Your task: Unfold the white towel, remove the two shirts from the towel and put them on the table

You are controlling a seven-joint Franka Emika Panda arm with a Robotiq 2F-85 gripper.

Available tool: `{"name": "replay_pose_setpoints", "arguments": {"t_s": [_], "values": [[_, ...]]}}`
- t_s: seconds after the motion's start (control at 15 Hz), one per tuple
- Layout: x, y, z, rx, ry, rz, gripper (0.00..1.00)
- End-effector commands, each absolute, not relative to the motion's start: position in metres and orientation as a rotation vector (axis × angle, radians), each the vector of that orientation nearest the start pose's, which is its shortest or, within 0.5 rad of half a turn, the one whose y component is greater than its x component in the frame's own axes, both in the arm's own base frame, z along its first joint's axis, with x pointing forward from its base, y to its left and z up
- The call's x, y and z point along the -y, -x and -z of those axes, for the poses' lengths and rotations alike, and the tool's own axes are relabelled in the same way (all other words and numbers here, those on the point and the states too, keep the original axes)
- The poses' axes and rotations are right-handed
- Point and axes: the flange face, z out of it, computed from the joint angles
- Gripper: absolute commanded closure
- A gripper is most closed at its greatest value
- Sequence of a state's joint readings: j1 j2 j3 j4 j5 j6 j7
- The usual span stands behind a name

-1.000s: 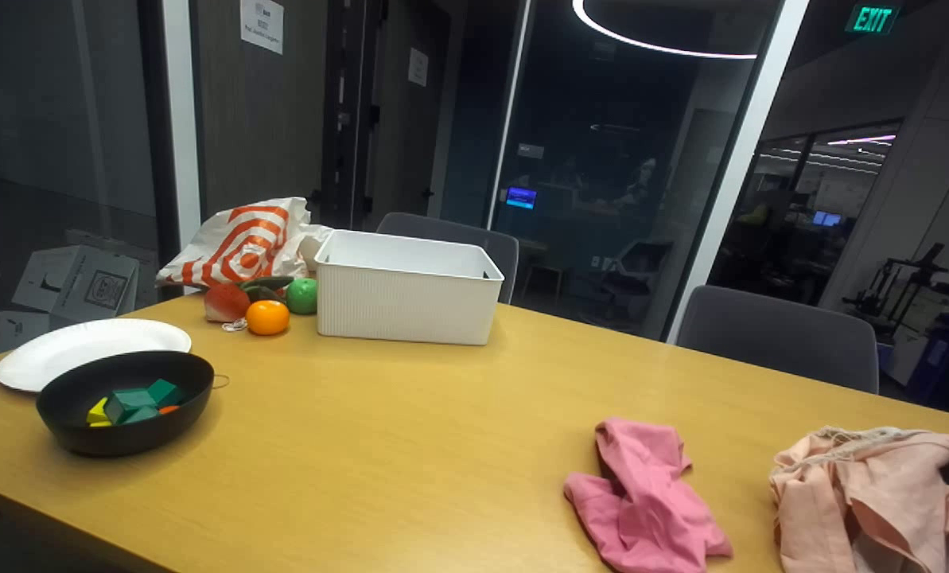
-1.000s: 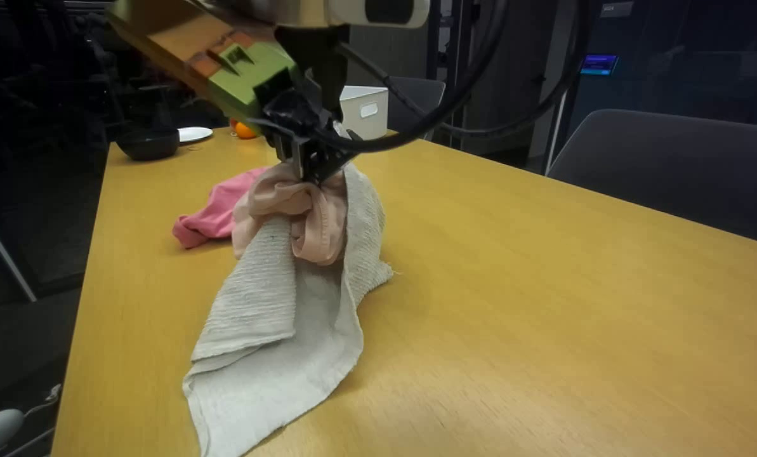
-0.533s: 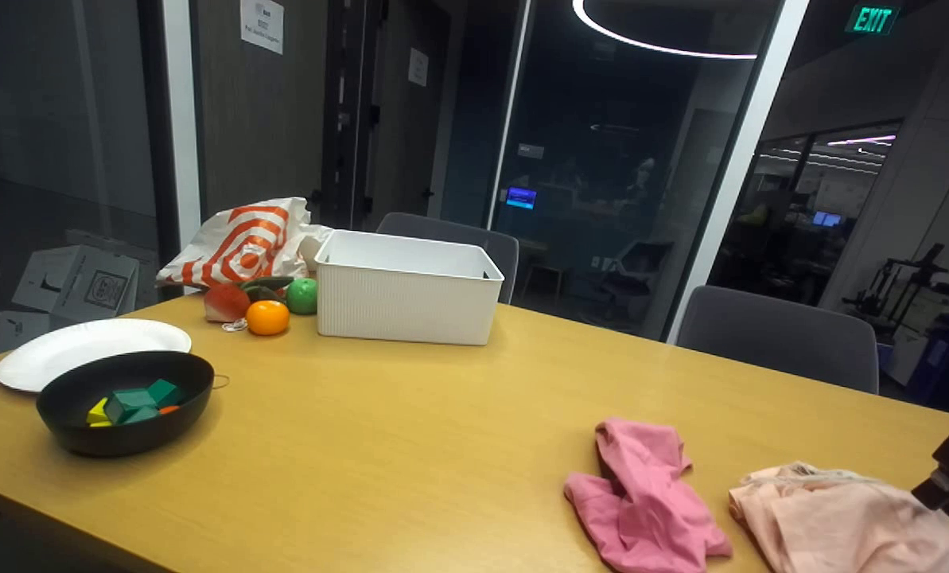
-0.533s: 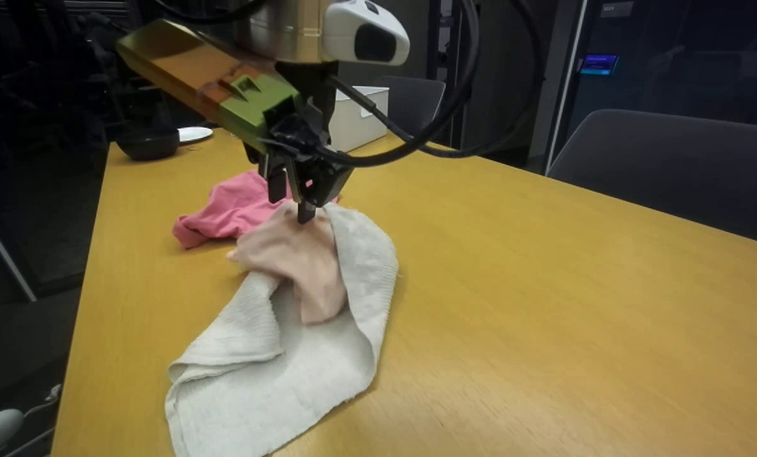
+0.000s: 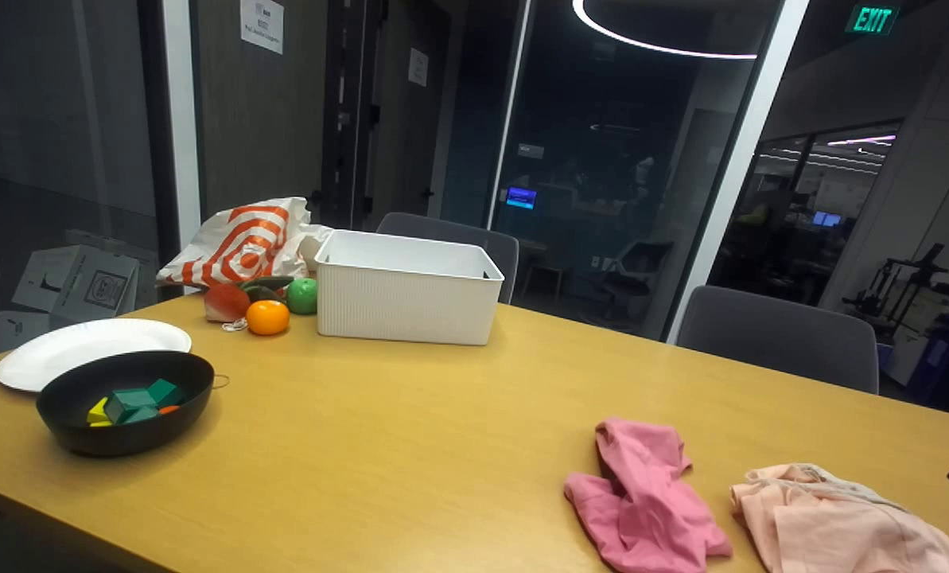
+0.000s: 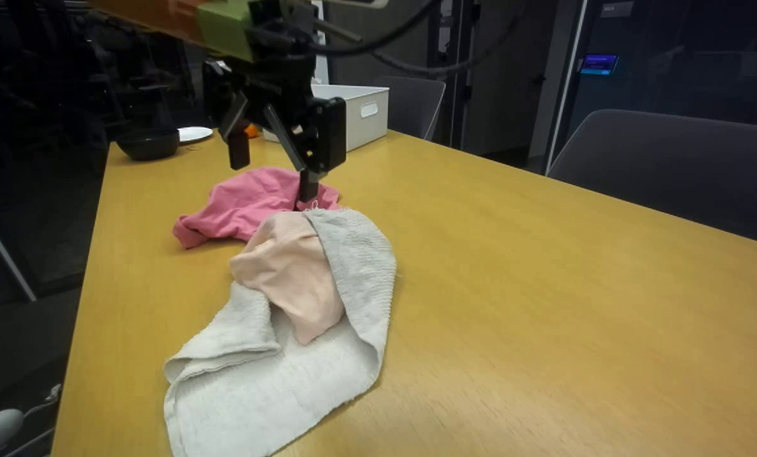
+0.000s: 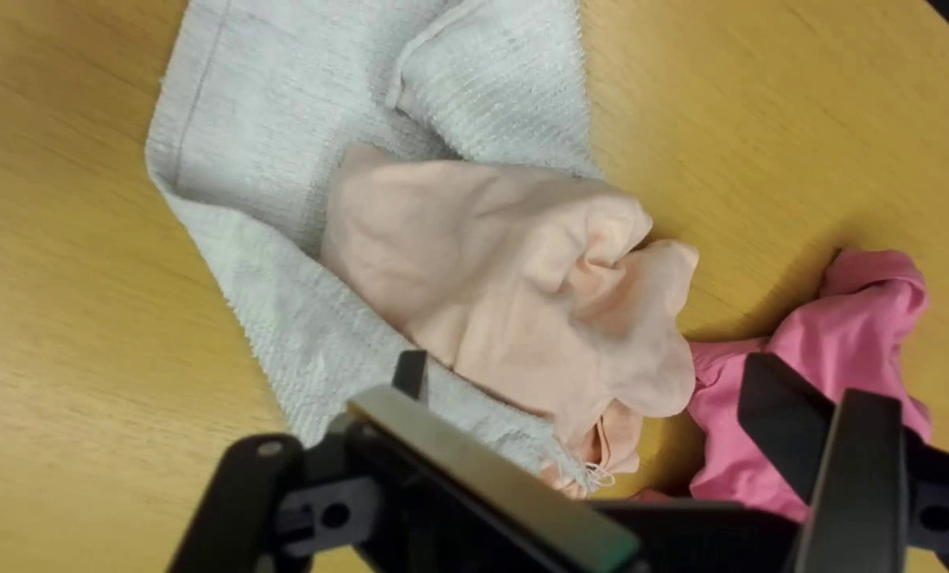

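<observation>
The white towel [image 6: 276, 393] lies partly spread on the table, with a flap folded over at each side. A crumpled peach shirt [image 6: 292, 273] rests on the towel, one edge tucked under a flap; in the wrist view this peach shirt [image 7: 506, 278] spills past the towel's end. Just beyond it, the pink shirt [image 5: 649, 501] lies bunched on the bare table. My gripper [image 6: 273, 170] hangs above the cloths with its fingers wide apart and nothing between them. In the wrist view the gripper [image 7: 597, 398] spans the towel's frayed corner and part of the pink shirt, without holding either.
Farther along the table [image 5: 410, 430] stand a white bin [image 5: 406, 298], a black bowl [image 5: 128, 406] with colored blocks, and a white plate [image 5: 84, 350]. An orange [image 5: 267, 317], other produce and a plastic bag [image 5: 243, 243] sit beside the bin. Chairs [image 6: 676, 171] line one edge.
My gripper was shut on the peach shirt, holding it bunched up. It has opened, let the shirt drop onto the towel, and risen clear. The towel has sunk and spread slightly.
</observation>
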State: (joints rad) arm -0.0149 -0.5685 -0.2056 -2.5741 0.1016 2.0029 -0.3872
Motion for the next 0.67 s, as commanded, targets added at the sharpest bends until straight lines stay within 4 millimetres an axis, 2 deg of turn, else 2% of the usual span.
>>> {"name": "replay_pose_setpoints", "arguments": {"t_s": [0.0, 0.2, 0.27, 0.6], "values": [[0.068, -0.357, -0.483, 0.284, 2.951, 0.088, 0.00], [0.062, -0.355, -0.497, 0.336, 2.917, 0.084, 0.01], [0.066, -0.357, -0.482, 0.293, 2.932, 0.077, 0.00], [0.066, -0.357, -0.478, 0.294, 2.930, 0.058, 0.00]]}}
